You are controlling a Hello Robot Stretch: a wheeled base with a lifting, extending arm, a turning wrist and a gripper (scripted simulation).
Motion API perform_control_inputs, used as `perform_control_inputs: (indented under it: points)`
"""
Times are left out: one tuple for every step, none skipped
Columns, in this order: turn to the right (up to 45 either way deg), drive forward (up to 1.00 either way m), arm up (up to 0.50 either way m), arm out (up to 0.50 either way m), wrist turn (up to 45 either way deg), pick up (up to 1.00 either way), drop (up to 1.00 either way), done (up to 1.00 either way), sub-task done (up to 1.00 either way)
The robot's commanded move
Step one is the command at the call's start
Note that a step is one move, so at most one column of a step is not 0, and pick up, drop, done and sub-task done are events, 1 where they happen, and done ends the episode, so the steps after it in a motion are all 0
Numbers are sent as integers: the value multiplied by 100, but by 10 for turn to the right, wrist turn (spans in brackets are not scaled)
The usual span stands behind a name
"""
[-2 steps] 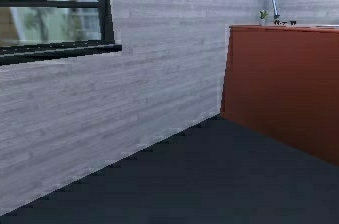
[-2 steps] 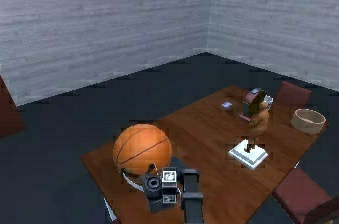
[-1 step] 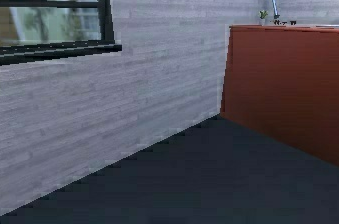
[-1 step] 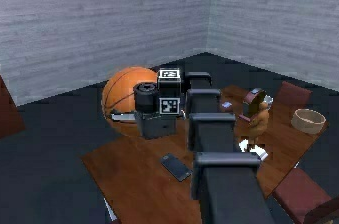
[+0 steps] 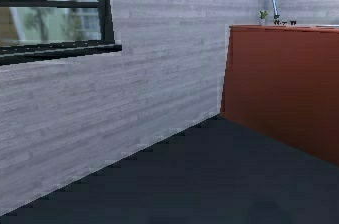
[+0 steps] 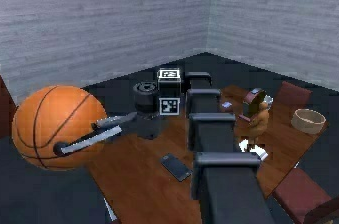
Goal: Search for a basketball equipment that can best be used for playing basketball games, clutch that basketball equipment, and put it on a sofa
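The orange basketball with black seams (image 6: 49, 125) is hanging at the far end of the dark two-finger gripper (image 6: 77, 138), clear of the brown wooden table (image 6: 142, 180) and of the dark floor (image 6: 17, 190), so the gripper is holding it. Its 2 thin fingers are spread, not pressed together. The dark square arm bar (image 6: 222, 170) is reaching out across the table, where a flat dark slab (image 6: 175, 166) and a pale woven bowl (image 6: 308, 119) are lying.

By my judgement, 2 of the 3 steps are done: the ball is found and clutched. Carrying it to a sofa and setting it down is what is left. Ahead, the robot is facing a grey brick wall (image 5: 127, 95), a black-framed window (image 5: 42, 35) and a reddish-brown counter (image 5: 297, 90), so it is probably needing to turn and drive on to look for a sofa.
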Motion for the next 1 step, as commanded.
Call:
perform_control_inputs:
  points:
    - [0,0,0,0,-450,0,0,0,0]
